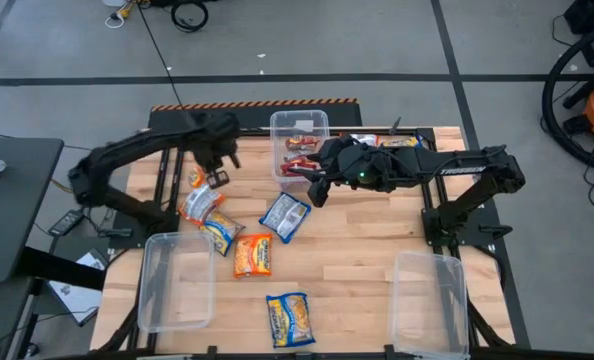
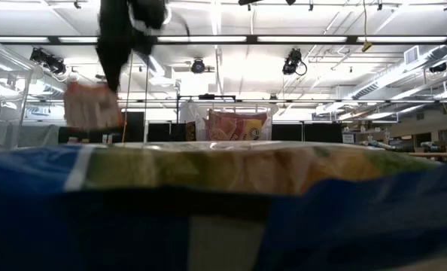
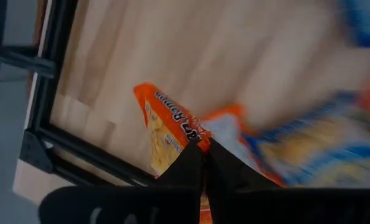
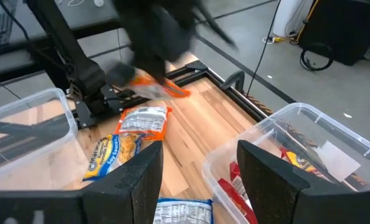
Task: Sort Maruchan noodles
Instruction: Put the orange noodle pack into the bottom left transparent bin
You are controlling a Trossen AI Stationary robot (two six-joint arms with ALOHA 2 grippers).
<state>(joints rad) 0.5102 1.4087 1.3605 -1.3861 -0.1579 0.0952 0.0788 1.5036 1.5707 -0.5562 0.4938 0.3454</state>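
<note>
Left gripper (image 1: 213, 178) upper left of centre, clamped on orange ramen packet (image 3: 166, 127); right gripper (image 1: 315, 190) agape beside rear bin (image 1: 299, 122)

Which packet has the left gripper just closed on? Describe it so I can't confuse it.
Start at the left arm over the table's far-left edge. Its left gripper pinches an orange packet by one edge. Unlike the other packets lying flat on the wood, this one is gripped.
</note>
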